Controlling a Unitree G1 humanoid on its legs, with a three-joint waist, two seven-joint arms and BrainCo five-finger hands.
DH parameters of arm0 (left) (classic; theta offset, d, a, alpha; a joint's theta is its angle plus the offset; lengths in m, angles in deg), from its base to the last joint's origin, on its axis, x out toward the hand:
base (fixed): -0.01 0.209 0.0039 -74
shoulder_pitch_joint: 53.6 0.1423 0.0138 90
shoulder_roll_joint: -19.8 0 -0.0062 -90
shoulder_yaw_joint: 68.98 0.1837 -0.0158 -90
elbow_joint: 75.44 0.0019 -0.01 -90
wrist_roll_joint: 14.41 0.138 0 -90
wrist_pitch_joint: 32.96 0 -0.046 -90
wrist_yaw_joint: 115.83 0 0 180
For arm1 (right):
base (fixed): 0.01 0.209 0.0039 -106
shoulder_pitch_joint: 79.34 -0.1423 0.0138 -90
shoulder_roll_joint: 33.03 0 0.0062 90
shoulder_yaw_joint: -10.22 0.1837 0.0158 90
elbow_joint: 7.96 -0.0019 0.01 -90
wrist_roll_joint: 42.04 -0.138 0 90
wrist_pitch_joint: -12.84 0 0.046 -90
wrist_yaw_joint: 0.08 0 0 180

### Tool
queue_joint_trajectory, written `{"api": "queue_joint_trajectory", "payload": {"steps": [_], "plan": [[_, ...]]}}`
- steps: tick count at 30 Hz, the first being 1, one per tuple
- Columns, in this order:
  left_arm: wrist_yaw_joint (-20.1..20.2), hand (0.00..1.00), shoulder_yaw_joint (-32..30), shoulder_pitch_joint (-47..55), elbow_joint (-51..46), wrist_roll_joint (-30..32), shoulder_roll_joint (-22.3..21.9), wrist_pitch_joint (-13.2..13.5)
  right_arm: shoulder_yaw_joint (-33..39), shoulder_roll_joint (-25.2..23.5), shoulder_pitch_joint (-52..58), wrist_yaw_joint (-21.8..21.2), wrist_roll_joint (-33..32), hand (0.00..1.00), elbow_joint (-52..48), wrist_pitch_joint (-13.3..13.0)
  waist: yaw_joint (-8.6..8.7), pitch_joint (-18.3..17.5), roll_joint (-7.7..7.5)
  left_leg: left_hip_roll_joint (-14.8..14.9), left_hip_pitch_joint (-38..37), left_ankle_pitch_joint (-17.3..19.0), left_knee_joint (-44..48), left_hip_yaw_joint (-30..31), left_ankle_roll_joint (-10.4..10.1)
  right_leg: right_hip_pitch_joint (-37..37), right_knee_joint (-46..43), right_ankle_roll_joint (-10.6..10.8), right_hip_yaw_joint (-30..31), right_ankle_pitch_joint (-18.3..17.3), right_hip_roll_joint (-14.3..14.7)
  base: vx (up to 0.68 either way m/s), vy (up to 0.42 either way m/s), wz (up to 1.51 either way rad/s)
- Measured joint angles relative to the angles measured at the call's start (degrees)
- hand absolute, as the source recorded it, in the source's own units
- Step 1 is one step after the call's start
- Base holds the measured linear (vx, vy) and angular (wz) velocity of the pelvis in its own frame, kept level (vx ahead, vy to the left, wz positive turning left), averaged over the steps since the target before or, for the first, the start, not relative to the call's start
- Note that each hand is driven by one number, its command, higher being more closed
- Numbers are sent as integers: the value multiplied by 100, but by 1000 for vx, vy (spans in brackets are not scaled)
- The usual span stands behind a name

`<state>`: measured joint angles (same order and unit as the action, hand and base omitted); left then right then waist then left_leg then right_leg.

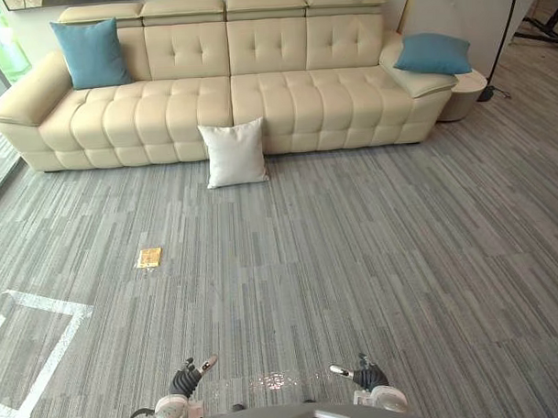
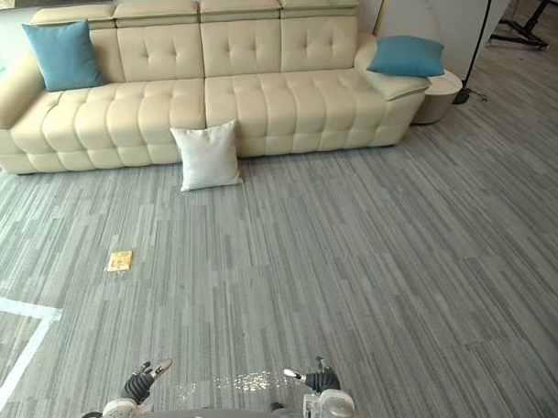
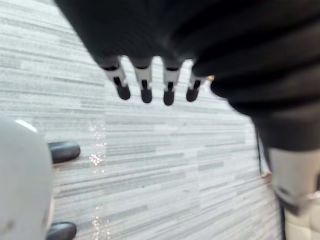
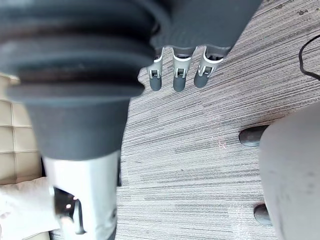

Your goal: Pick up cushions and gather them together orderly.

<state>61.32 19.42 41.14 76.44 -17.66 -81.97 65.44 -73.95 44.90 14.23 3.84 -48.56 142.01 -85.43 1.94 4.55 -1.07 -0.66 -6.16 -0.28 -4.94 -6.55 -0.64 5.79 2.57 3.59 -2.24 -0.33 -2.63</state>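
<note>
A white cushion (image 1: 235,152) leans upright against the front of the cream sofa (image 1: 257,100), standing on the floor. One blue cushion (image 1: 91,52) sits at the sofa's left end against the backrest. Another blue cushion (image 1: 432,53) lies on the right armrest. My left hand (image 1: 188,378) and right hand (image 1: 364,375) hang low at the bottom of the view, far from the sofa. Both are empty, with fingers (image 3: 145,85) relaxed and straight over bare carpet; the right fingers (image 4: 177,75) look the same.
Grey striped carpet lies between me and the sofa. A small yellow card (image 1: 149,258) lies on the floor to the left. White tape lines (image 1: 46,359) mark the floor at the lower left. A round side table (image 1: 466,92) and a lamp stand (image 1: 502,45) are right of the sofa.
</note>
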Motion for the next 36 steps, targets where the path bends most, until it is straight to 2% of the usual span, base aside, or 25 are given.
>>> {"api": "queue_joint_trajectory", "payload": {"steps": [36], "plan": [[70,0,-66,-47,46,-6,5,-65,162,-31,-100,-7,-39,0,179,120,1,24,-12,-4,-79,0,36,34,4,125,43,-13,-173,-72,-7,1,-21,2]]}}
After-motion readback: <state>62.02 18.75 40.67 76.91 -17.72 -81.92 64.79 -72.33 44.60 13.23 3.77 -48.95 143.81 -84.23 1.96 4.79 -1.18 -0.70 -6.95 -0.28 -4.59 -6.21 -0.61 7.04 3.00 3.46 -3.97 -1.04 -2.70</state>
